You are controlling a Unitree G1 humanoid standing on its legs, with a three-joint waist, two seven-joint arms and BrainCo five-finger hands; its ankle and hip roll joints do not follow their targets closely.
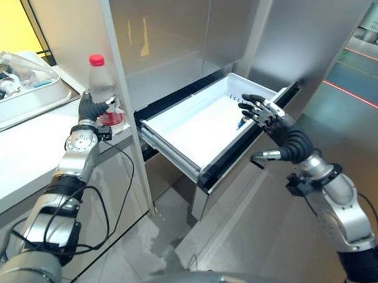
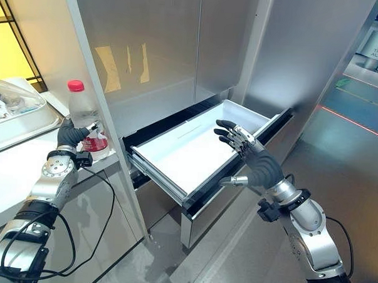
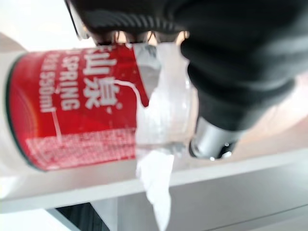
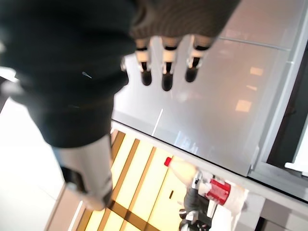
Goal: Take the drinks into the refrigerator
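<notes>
1. The water bottle (image 1: 102,91), clear plastic with a red cap and a red label low on its body, stands upright on the white counter (image 1: 18,165), close to the counter's right edge and just beside the tall silver panel of the refrigerator (image 1: 175,34).
2. The left hand (image 1: 90,109) is wrapped round the bottle's lower part at the label; the left wrist view shows its dark-covered fingers (image 3: 130,19) curled over the red label and the thumb pressed on the clear plastic beside it, so the hand is clamped on the bottle.
3. The bottle's base is at or very near the counter surface; whether it is lifted clear cannot be told.
4. To the right of the bottle, the refrigerator's drawer (image 1: 170,131) is pulled out, a white tub with a dark front rim, and its white floor is in plain sight.
5. The right hand (image 1: 265,113) hovers over the drawer's right front corner, fingers (image 4: 166,72) spread straight and apart, holding nothing; whether it touches the rim cannot be told.
6. A small blue item (image 1: 240,123) lies inside the drawer just below that hand.
7. Farther left on the counter sits a white tray (image 1: 49,101) holding clear plastic bags.
</notes>
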